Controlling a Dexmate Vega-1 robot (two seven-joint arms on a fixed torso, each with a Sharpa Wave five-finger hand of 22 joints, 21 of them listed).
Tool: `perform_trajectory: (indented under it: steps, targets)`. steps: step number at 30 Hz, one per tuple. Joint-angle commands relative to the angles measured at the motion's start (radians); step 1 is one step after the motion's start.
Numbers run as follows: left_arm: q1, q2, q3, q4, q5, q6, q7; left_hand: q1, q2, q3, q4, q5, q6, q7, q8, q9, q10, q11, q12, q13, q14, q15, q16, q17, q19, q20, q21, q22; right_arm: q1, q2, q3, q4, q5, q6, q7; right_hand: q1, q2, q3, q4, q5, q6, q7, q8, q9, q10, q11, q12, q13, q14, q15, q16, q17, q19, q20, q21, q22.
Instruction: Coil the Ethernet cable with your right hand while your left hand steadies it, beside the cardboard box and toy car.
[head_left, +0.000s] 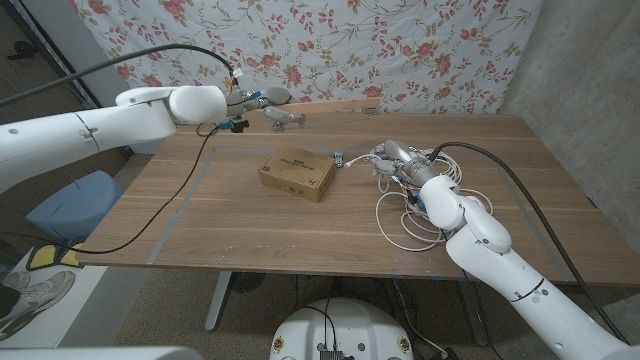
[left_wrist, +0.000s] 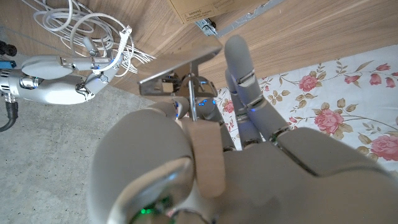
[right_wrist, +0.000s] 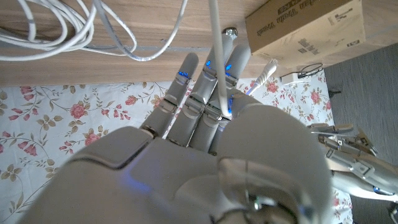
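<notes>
Nearest, at 4 o'clock: white Ethernet cable (head_left: 415, 212) lying in loose loops on the wooden table (head_left: 240, 225). Just beyond: right hand (head_left: 392, 160) gripping a strand, fingers curled around it. Sitting at centre: cardboard box (head_left: 297, 173), with what may be the toy car (head_left: 340, 159), too small to confirm, beside its 3 o'clock edge. Farther, at 11 o'clock: left hand (head_left: 262, 104) hovering above the far edge, fingers spread, holding a long, thin wood-coloured object.
</notes>
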Motion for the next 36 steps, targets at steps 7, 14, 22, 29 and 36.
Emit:
perform_trajectory:
  steps: [7, 14, 22, 29, 36]
  targets:
    - [0.014, -0.069, -0.01, 0.042, -0.001, -0.021, 0.002, -0.003, 0.01, 0.0, 0.001, -0.001, -0.006, 0.0, 0.011, -0.002, -0.005, 0.003, 0.011, -0.001, 0.365, -0.243, 0.013, 0.006, -0.341, 0.07, 0.009, -0.001, 0.022, -0.086, 0.043, -0.014, 0.291, 0.142, -0.208, 0.017, -0.009, 0.084, 0.063, -0.019, 0.106, 0.098, 0.023, 0.062, -0.003, -0.011, 0.104, 0.127, 0.024, -0.003, 0.041, 0.126, 0.002, -0.105, 0.071, 0.012]
    - [0.018, -0.113, -0.011, 0.078, 0.003, -0.036, -0.023, -0.004, 0.01, 0.0, 0.002, -0.001, -0.006, -0.001, 0.013, -0.005, -0.006, 0.004, 0.017, 0.002, 0.367, -0.242, 0.018, 0.007, -0.342, 0.07, 0.012, -0.003, 0.034, -0.068, 0.076, 0.039, 0.429, 0.272, -0.275, 0.017, -0.012, 0.089, 0.065, -0.024, 0.109, 0.095, 0.029, 0.079, -0.012, -0.011, 0.129, 0.16, 0.017, -0.004, 0.042, 0.156, -0.006, -0.106, 0.088, 0.012]
    - [0.023, -0.155, -0.014, 0.114, 0.012, -0.051, -0.055, -0.005, 0.01, 0.001, 0.002, 0.0, -0.006, 0.0, 0.016, -0.005, -0.006, 0.002, 0.022, 0.002, 0.366, -0.242, 0.022, 0.008, -0.343, 0.071, 0.017, -0.003, 0.059, -0.058, 0.076, 0.084, 0.516, 0.369, -0.318, 0.015, -0.015, 0.093, 0.067, -0.029, 0.113, 0.097, 0.034, 0.095, -0.011, -0.008, 0.13, 0.15, 0.006, -0.004, 0.038, 0.181, -0.017, -0.114, 0.103, 0.011]
    - [0.028, -0.196, -0.018, 0.155, 0.016, -0.068, -0.084, -0.006, 0.01, 0.001, 0.002, 0.0, -0.007, 0.0, 0.018, -0.007, -0.009, 0.006, 0.023, 0.0, 0.365, -0.242, 0.025, 0.008, -0.344, 0.07, 0.02, -0.004, 0.094, -0.037, 0.069, 0.121, 0.56, 0.416, -0.355, 0.015, -0.016, 0.097, 0.067, -0.035, 0.117, 0.1, 0.04, 0.109, -0.015, 0.0, 0.123, 0.131, 0.003, -0.005, 0.034, 0.199, -0.026, -0.117, 0.118, 0.009]
    - [0.033, -0.226, -0.024, 0.186, 0.02, -0.078, -0.109, -0.007, 0.011, 0.002, 0.002, 0.0, -0.009, 0.002, 0.02, -0.007, -0.005, 0.005, 0.021, -0.004, 0.362, -0.243, 0.025, 0.005, -0.345, 0.071, 0.022, -0.007, 0.154, -0.026, 0.052, 0.167, 0.587, 0.457, -0.355, 0.014, -0.017, 0.101, 0.066, -0.039, 0.111, 0.103, 0.039, 0.12, -0.017, -0.001, 0.124, 0.126, -0.001, -0.005, 0.028, 0.213, -0.037, -0.117, 0.13, 0.006]
